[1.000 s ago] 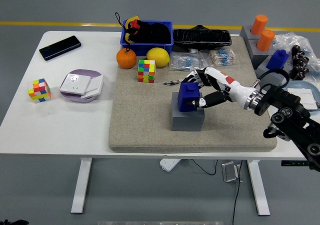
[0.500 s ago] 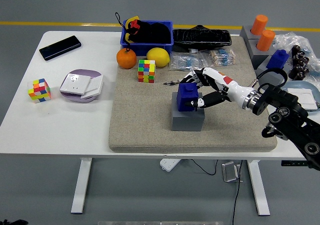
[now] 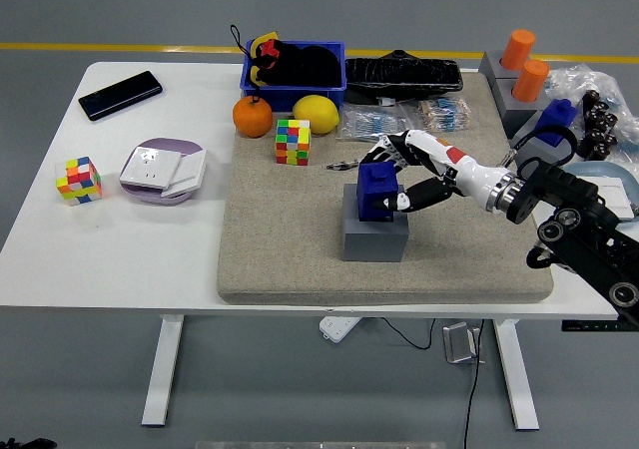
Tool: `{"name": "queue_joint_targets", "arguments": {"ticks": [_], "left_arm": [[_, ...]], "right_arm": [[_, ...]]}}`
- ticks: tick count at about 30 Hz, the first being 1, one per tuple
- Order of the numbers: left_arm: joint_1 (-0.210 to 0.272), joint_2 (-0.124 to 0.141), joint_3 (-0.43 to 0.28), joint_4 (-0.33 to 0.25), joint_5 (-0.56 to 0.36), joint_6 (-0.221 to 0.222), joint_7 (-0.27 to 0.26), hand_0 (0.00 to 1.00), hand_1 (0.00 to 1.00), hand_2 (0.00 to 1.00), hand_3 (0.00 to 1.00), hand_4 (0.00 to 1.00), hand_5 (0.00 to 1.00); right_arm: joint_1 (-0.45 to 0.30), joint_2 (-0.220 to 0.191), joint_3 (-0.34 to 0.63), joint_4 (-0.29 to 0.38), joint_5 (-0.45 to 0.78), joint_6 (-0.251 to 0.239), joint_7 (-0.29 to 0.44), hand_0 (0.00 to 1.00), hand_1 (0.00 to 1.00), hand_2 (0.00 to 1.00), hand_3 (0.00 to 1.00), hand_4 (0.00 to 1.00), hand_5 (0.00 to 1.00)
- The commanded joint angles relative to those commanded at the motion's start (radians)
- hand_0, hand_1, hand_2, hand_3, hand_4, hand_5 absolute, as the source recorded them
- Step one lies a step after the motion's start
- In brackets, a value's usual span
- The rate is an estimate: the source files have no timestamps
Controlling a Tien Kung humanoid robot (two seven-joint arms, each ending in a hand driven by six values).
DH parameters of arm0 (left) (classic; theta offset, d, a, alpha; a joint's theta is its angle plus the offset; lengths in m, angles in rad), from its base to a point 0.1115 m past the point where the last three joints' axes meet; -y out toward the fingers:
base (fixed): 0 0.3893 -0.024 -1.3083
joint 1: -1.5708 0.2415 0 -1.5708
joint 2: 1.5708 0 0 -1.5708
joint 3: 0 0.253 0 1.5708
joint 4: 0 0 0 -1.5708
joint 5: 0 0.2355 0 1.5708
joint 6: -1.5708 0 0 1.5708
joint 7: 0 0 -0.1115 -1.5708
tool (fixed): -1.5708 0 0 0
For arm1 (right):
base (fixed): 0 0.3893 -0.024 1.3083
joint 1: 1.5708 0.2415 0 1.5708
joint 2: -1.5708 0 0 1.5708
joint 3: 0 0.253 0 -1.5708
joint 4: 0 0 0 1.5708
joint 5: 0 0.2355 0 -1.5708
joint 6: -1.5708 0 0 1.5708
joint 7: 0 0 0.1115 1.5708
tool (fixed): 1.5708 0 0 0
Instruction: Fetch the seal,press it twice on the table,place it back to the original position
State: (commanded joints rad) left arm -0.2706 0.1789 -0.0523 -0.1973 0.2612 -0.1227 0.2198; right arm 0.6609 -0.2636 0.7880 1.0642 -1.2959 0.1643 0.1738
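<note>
The white table [image 3: 150,259] carries a large beige felt mat [image 3: 290,239] over its right half, and near the mat's middle stands a grey block [image 3: 373,237] with the blue seal [image 3: 377,190] sitting on top of it. The right hand [image 3: 409,175] reaches in from the right and closes its fingers [image 3: 387,153] around the seal, thumb on the near side and the others over the far side and top, so it looks gripped though not clearly lifted off the block. The left arm is out of view. The main risk I see is the grey block: if the seal sits snugly in it, a pull that is not straight up could drag or tip the block along. A loose or off-centre grip could also let the seal twist or slip when it is pressed down, leaving a tilted, partial contact. Swinging left or far for the pressing spot could brush the colourful puzzle cube [image 3: 293,141], the lemon [image 3: 316,114] or the orange [image 3: 253,117]. Returning it demands accurate alignment, or it will perch crookedly on the block's edge.
</note>
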Motion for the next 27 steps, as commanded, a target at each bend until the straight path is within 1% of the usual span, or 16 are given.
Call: {"name": "queue_joint_targets", "arguments": {"ticks": [15,27], "left_arm": [[-0.002,-0.001,0.005,0.0,-0.006,0.001,-0.001,0.724,0.695,0.682,0.75,0.697,0.248],[-0.001,-0.001,0.008,0.001,-0.01,0.002,-0.003,0.725,0.694,0.683,0.75,0.696,0.246]], "right_arm": [[0.0,0.003,-0.004,-0.006,0.002,-0.003,0.0,0.533,0.401,0.417,0.421,0.781,0.002],[0.002,-0.004,-0.006,-0.009,-0.004,0.003,-0.005,0.531,0.399,0.416,0.423,0.781,0.002]]}}
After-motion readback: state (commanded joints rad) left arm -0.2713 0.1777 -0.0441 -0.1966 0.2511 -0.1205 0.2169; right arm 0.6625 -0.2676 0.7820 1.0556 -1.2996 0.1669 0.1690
